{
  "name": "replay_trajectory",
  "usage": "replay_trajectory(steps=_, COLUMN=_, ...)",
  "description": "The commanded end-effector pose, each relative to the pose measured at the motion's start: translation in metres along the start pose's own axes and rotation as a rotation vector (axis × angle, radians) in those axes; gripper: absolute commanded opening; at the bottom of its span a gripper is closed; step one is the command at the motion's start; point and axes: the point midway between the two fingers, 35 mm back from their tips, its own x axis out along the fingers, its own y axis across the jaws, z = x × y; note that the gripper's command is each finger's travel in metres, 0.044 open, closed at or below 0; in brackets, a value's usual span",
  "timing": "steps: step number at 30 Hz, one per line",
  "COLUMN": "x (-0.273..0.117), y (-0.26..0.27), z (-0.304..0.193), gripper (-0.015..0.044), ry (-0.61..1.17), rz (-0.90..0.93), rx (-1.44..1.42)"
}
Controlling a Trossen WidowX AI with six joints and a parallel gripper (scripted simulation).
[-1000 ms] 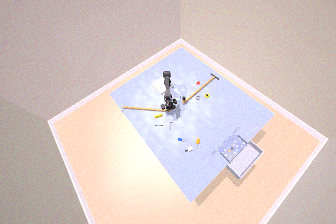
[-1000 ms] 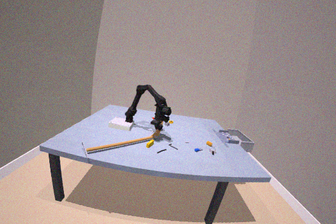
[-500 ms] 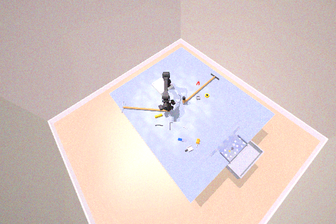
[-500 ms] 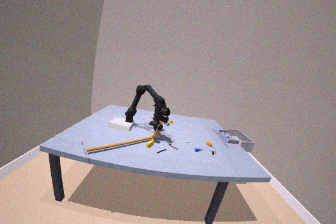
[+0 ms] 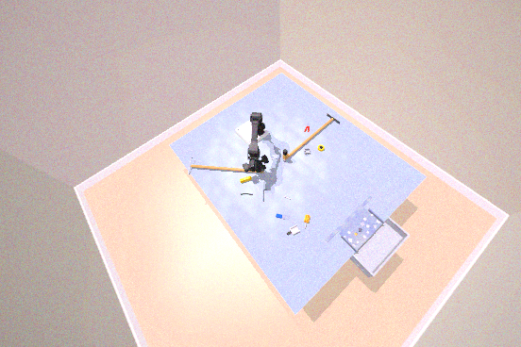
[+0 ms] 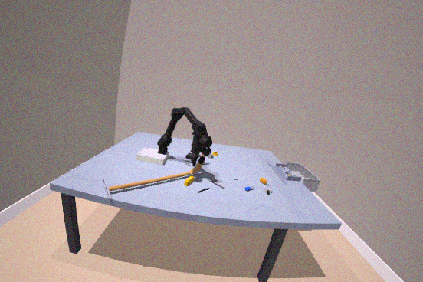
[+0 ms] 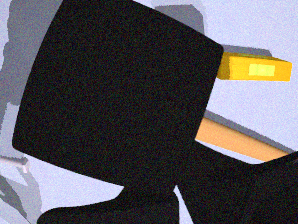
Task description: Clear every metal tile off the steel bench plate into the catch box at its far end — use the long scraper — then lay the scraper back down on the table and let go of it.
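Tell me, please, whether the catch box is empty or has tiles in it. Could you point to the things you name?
Empty: in the top view the catch box [image 5: 381,248] [image 6: 311,184] shows a bare floor; the tiles [image 5: 370,219] lie outside it.
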Motion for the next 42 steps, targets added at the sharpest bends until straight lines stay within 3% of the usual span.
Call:
replay_trajectory(steps=1, x=-0.002, y=-0.008, z=0.001, gripper=0.0000, ry=-0.004, rz=-0.006, rx=-0.006)
replay_trajectory(steps=15, x=-0.002, y=-0.021, z=-0.004, gripper=0.0000, ry=0.000, rz=-0.002, rx=0.000)
replay_trajectory(steps=42, x=-0.086, y=-0.022, z=-0.003, gripper=0.0000, ry=0.000, rz=-0.002, rx=0.000)
